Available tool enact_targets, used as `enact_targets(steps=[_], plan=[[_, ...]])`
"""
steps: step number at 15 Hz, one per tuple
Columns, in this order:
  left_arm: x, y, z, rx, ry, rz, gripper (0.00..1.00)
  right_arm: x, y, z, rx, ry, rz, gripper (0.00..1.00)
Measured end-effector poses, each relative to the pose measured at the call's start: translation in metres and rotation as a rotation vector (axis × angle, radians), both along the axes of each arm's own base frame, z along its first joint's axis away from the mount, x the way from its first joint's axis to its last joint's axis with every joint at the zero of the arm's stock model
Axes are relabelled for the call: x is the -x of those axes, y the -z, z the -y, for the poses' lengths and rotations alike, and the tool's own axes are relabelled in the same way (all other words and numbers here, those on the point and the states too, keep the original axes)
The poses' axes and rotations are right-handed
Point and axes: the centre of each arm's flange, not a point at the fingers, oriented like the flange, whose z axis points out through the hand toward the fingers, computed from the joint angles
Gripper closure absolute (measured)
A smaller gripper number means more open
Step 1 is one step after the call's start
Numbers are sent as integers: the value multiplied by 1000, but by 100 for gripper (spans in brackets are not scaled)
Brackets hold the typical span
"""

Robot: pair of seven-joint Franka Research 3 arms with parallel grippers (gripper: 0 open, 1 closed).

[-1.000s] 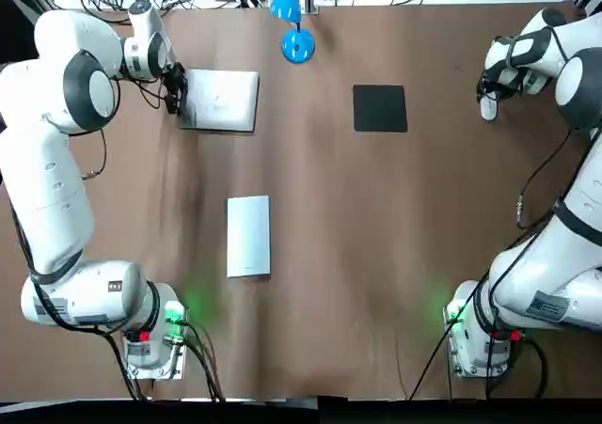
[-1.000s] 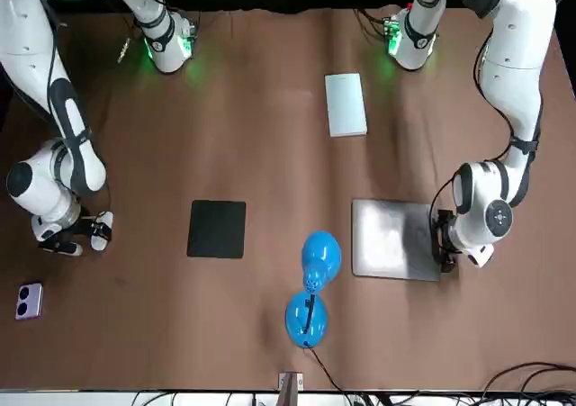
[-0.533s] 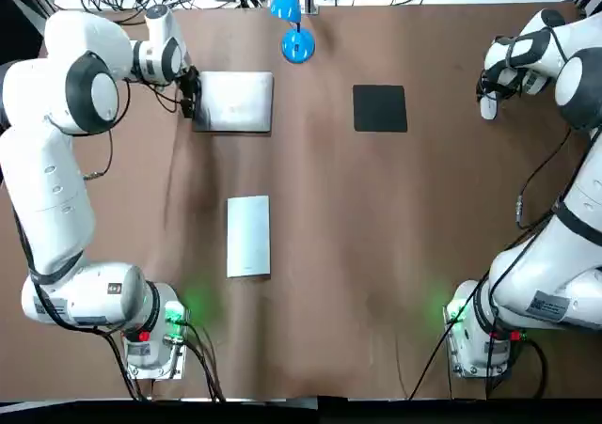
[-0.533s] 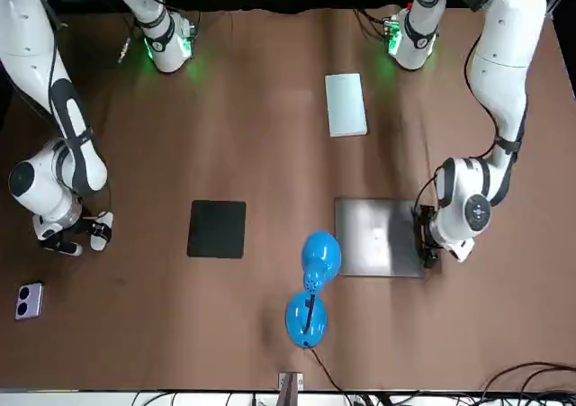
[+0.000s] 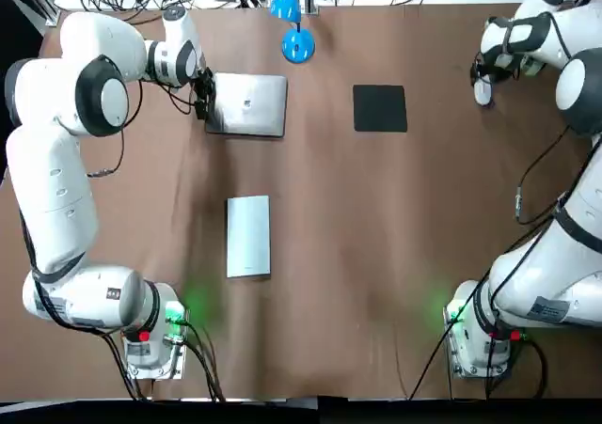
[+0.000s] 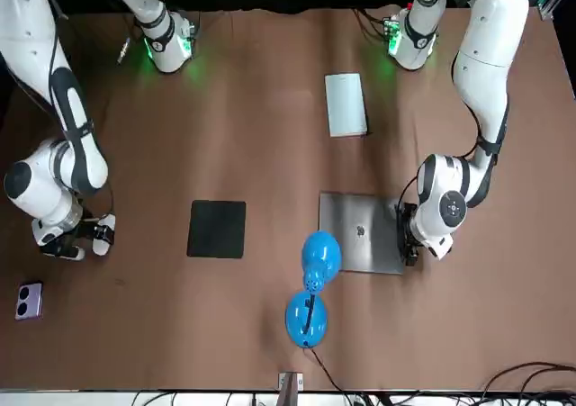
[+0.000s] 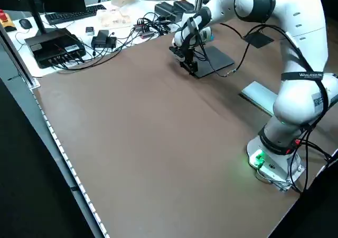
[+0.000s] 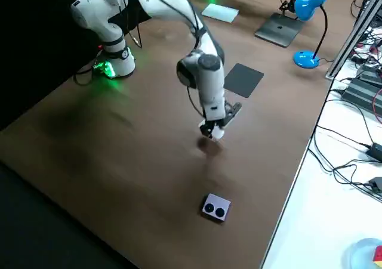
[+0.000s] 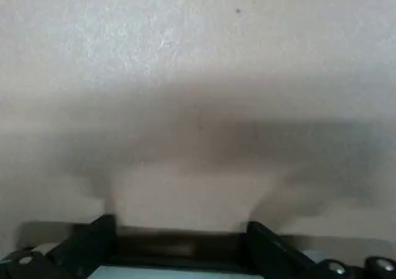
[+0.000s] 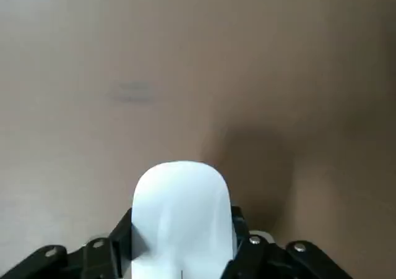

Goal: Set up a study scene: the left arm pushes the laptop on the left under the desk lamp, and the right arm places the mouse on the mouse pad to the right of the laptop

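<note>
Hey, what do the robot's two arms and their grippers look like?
The left arm and right arm are glossy white, rounded segments with dark grey joint bands and black cables looped alongside. Each base glows green. The left gripper and right gripper have black fingers.

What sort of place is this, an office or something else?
Probably a robotics lab: white robot arms are fixed to a brown table, a laptop and lamp look staged on it, and cables and a keyboard crowd the bench beside it.
</note>
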Motion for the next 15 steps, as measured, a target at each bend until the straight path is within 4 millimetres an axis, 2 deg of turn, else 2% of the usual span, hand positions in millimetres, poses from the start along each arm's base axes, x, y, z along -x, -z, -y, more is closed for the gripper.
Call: enact_targets(steps=[1, 4, 7, 11, 15], plan=[[1, 0, 6, 3, -9, -1, 0, -9, -30, -29, -7, -23, 26, 38], [6, 0, 31, 17, -28, -2, 0, -15, -56, -98, -34, -33, 15, 38], [13, -1, 57, 23, -31, 5, 0, -15, -59, -165, -49, -39, 7, 38], [18, -1, 78, 31, -19, 7, 0, -7, -56, -232, -65, -13, -4, 38], [29, -3, 115, 38, -27, 9, 0, 6, -49, -294, -73, -27, -12, 38]])
